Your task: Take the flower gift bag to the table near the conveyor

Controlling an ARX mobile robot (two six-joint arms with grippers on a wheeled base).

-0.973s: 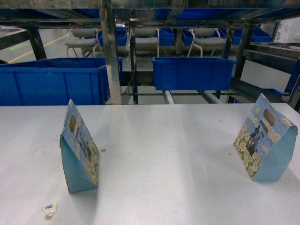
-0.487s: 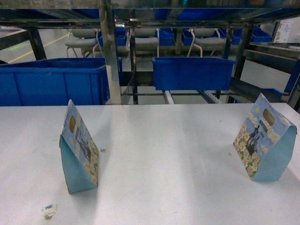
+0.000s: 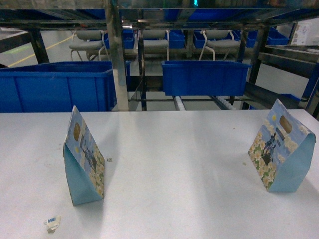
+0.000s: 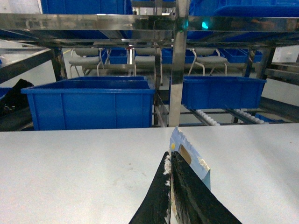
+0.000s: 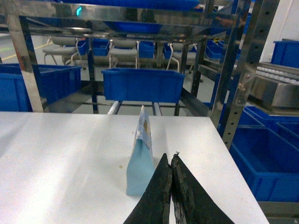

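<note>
Two flower gift bags stand upright on the white counter [image 3: 169, 179], well apart — the left bag [image 3: 84, 162] near the front left, the right bag [image 3: 281, 154] by the right edge. Behind the counter runs the conveyor [image 3: 199, 102], its white rollers showing between two blue bins [image 3: 205, 77]. Since both bags already rest on the counter near the conveyor, the task looks done or close to done, though nothing tells which bag was the one to move. Neither bag is held.

The head view shows both bags and a paper scrap [image 3: 52, 222] at the front left, but no arm at all. The left wrist view supplies what it lacks: the left gripper [image 4: 171, 186], jaws pressed together with nothing between them, sits low in front of the left bag [image 4: 191, 161], whose top pokes up just behind the tips; whether they touch it I cannot tell. The right wrist view shows the right gripper [image 5: 171, 186] likewise closed and empty, with the right bag [image 5: 141, 158] edge-on just beyond it, plus the counter's right edge and more bins on the floor beside it.
</note>
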